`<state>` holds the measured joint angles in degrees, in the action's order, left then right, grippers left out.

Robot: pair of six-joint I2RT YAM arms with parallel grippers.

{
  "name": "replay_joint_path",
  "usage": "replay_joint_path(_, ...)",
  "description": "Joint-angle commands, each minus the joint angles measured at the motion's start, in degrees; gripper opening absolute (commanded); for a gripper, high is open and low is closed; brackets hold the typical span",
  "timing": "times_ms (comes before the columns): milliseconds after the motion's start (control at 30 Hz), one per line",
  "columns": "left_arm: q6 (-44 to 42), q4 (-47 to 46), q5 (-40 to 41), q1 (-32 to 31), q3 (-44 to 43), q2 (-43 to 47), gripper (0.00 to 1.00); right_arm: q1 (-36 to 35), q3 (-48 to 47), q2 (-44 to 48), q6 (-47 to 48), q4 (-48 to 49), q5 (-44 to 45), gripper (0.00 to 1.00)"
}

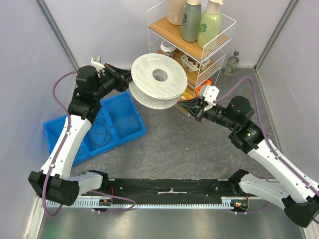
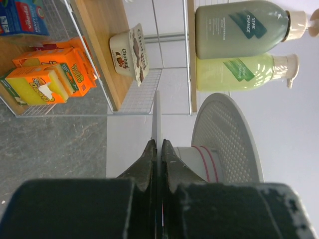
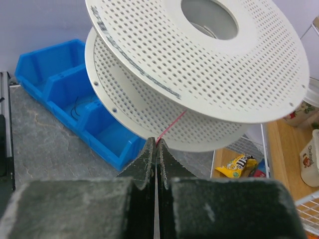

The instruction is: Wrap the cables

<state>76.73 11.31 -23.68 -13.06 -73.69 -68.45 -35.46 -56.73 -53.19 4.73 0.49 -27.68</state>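
A white perforated spool [image 1: 158, 79] hangs in the air above the table, tilted. My left gripper [image 1: 127, 79] is shut on the edge of one flange [image 2: 156, 112]; the hub [image 2: 197, 160] carries two turns of red cable [image 2: 207, 162]. My right gripper [image 1: 198, 110] sits at the spool's right side, shut on the red cable [image 3: 172, 125], which runs taut from its fingertips [image 3: 157, 142] up between the two flanges [image 3: 199, 64].
A blue divided bin [image 1: 107, 124] holding thin black cables lies on the left. A wire shelf [image 1: 192, 50] with bottles, cups and snack boxes stands behind the spool. A glass bottle [image 1: 231, 63] stands at the back right. A black rail [image 1: 169, 186] runs along the near edge.
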Motion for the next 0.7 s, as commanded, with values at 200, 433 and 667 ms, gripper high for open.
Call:
replay_joint_path(200,7.03,-0.15,11.98,-1.44,-7.25,-2.04,0.02,-13.13,-0.75,-3.85,-5.62,18.92,20.11,0.00)
replay_joint_path(433,7.65,3.80,15.42,-3.64,-9.98,-4.50,0.02,-25.87,-0.05,-8.68,12.63,24.81,37.94,0.00)
replay_joint_path(667,5.80,6.18,18.14,-6.18,-9.37,-4.77,0.02,-30.19,1.18,-12.02,30.57,29.91,48.86,0.00)
